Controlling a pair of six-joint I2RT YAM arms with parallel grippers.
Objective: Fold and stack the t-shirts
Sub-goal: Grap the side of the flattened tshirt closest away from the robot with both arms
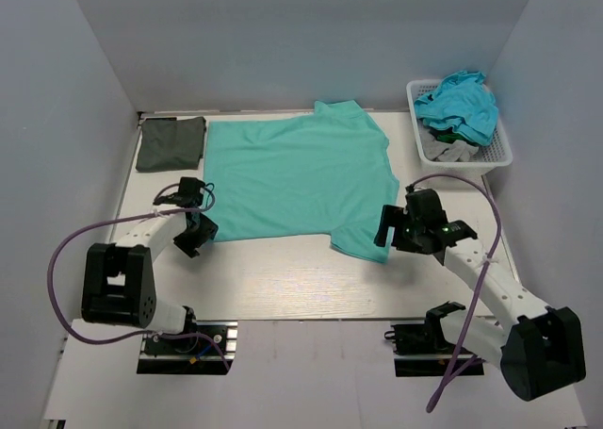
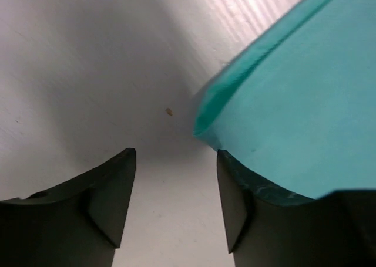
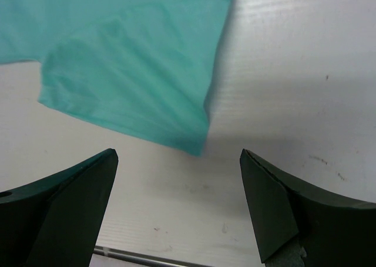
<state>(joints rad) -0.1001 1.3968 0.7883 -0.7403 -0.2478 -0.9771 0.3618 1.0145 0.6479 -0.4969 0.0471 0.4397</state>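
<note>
A plain teal-green t-shirt [image 1: 297,174] lies spread flat in the middle of the table. A dark grey-green t-shirt [image 1: 171,142] lies folded at the back left. My left gripper [image 1: 196,229] is open and low at the teal shirt's near left corner [image 2: 202,126], with bare table between the fingers [image 2: 111,191]. My right gripper [image 1: 386,229] is open beside the near right sleeve [image 3: 147,97], whose corner lies just ahead of the fingers [image 3: 267,208]. Turquoise-blue t-shirts [image 1: 460,104] and a grey one [image 1: 450,149] are piled in the basket.
The white lattice basket [image 1: 499,149] stands at the back right corner. Grey walls close the table on three sides. A purple cable loops from each arm. A metal rail [image 3: 147,258] runs along the table's near edge.
</note>
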